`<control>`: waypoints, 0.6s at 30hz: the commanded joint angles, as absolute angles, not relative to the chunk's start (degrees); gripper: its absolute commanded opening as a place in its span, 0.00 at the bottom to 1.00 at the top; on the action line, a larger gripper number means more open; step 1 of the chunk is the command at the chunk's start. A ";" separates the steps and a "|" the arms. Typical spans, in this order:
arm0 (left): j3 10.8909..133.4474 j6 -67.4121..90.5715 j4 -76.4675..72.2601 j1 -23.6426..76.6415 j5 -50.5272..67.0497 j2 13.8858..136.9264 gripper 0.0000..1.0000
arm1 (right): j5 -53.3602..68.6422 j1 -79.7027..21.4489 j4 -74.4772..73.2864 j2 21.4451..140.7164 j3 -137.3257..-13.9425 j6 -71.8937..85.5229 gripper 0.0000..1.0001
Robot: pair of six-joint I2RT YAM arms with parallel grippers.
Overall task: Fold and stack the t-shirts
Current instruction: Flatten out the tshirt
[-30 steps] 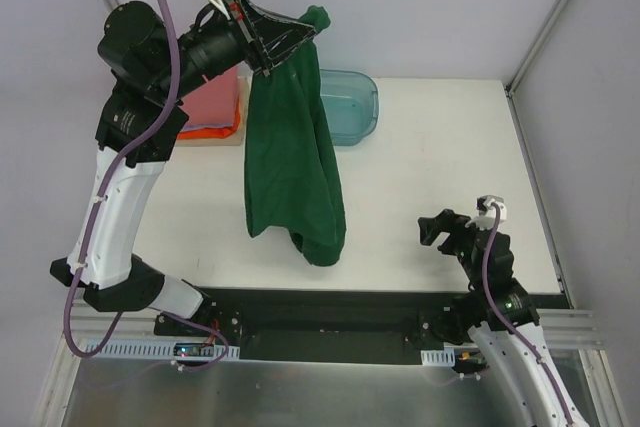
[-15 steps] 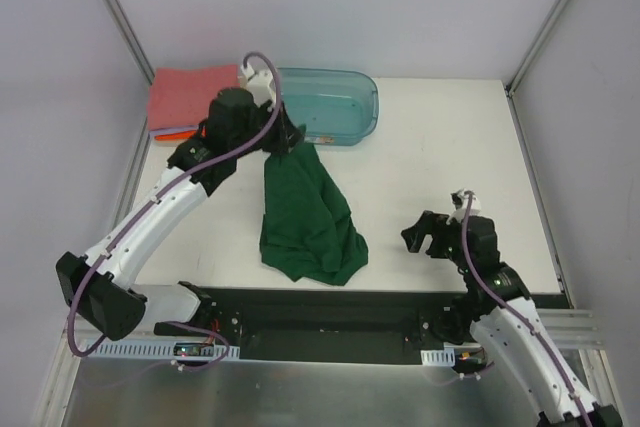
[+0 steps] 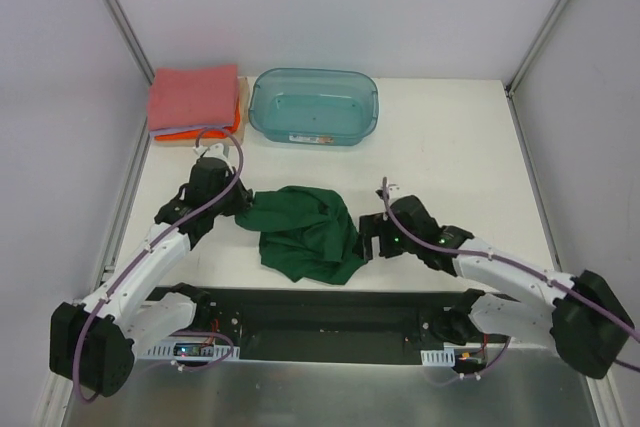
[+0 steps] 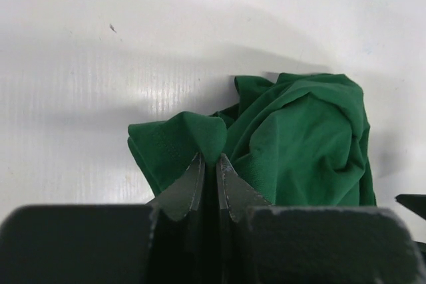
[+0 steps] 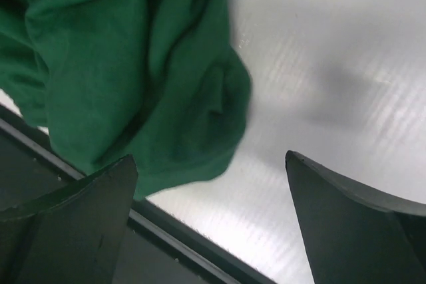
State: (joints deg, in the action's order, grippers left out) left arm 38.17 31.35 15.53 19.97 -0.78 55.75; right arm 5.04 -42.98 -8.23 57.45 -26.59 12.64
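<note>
The left gripper [image 4: 208, 163] pinches the crumpled green shirt [image 3: 305, 232] in the middle of the frame. The right gripper [image 3: 371, 235] sits spread wide just right of it.

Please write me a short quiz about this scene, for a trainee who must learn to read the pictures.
1. True or false: the left hand is shut on the green shirt.
2. Where does the folded stack lie? A) beside the teal bin B) inside it C) under the green shirt
3. Fill in: the right hand is ___ (open or shut).
Key: 1 true; 2 A; 3 open.
</note>
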 commanded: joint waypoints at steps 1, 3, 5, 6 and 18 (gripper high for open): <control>36.83 33.14 12.13 19.07 -2.98 52.91 0.00 | -7.97 -49.90 -2.99 66.60 -31.54 18.90 0.93; 36.21 33.22 12.13 18.72 -3.16 51.69 0.00 | -11.58 -52.55 -4.56 70.47 -34.18 19.33 0.89; 35.51 33.22 12.13 18.37 -3.77 50.46 0.00 | -16.41 -54.40 -7.71 73.90 -37.16 20.64 0.80; 35.25 33.22 12.13 18.28 -4.21 49.93 0.00 | -18.09 -55.01 -9.56 75.40 -38.48 21.87 0.75; 38.66 32.61 13.80 16.70 -4.13 43.43 0.00 | -45.06 -59.41 -26.61 67.26 -49.56 15.93 0.05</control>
State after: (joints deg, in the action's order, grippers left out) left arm 34.89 32.62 14.11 17.15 -3.64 46.98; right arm -28.14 -59.51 -16.95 75.92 -43.42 20.51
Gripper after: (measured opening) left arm 0.039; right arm 0.066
